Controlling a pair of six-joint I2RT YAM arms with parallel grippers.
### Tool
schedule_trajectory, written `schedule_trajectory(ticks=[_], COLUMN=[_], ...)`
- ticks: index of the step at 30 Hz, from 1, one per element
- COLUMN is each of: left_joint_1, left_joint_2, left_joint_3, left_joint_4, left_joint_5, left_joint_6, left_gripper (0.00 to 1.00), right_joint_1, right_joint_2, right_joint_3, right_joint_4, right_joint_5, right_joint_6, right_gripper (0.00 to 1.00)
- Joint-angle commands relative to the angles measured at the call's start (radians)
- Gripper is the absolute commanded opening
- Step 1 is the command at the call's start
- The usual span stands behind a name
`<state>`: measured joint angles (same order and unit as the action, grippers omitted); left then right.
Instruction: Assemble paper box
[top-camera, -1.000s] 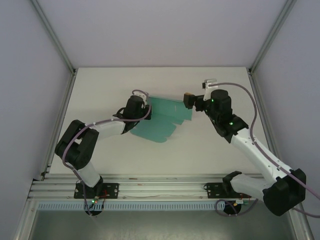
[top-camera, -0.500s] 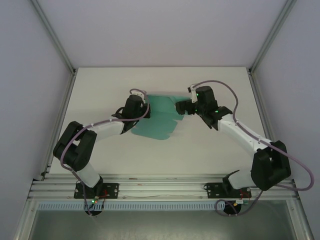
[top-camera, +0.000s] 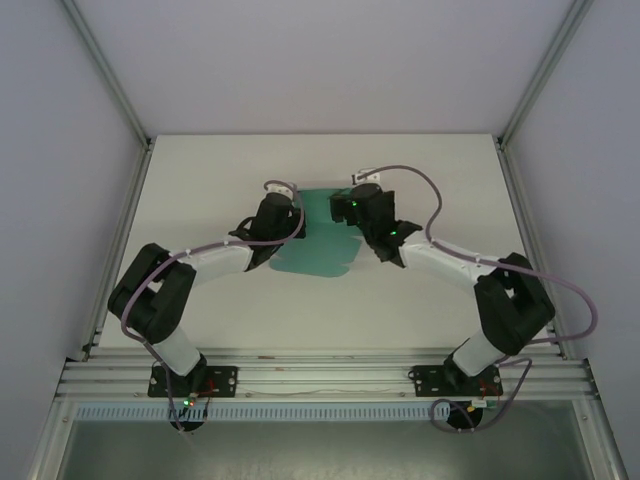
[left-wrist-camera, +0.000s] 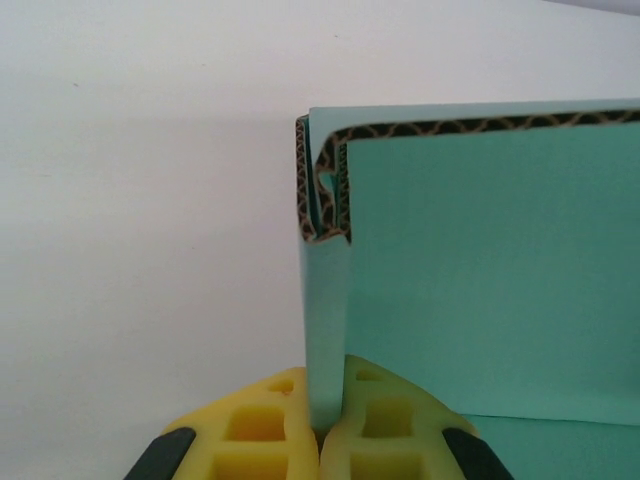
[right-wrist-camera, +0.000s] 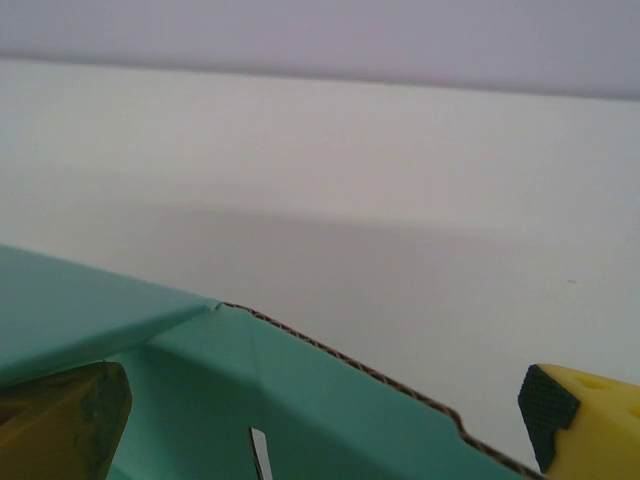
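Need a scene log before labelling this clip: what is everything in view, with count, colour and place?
paper box: one, teal-green corrugated card, partly folded, mid-table between the grippers.
table: one, white, under the box.
frame rail: one, silver, near edge, carrying both arm bases.
cables: two, purple, one along each arm.
left arm: one, black and white, on the left, extended to the box.
right arm: one, black and white, on the right, extended to the box.
left gripper: one, yellow fingers, shut on an upright panel of the box.
right gripper: one, yellow fingers, open, one finger on either side of a box edge.
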<state>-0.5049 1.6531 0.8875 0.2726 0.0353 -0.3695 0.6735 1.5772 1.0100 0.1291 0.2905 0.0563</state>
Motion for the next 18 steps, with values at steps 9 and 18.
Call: schedule_trajectory(ticks=[9,18], left_joint_1=[-0.033,-0.032], left_joint_2=[-0.062,-0.097], left_joint_3=[0.005,-0.019], left_joint_4=[0.032,0.043], left_joint_5=[-0.112,-0.161], left_joint_6=[-0.032,0.003], left_gripper=[0.00,0.00], right_joint_1=[0.034,-0.061], right_joint_2=[-0.096,-0.478], right_joint_3=[-0.039,-0.262], right_joint_4=[-0.026,-0.281], right_joint_5=[0.275,-0.054], right_joint_6=[0.034,0.038], right_gripper=[1.00,1.00])
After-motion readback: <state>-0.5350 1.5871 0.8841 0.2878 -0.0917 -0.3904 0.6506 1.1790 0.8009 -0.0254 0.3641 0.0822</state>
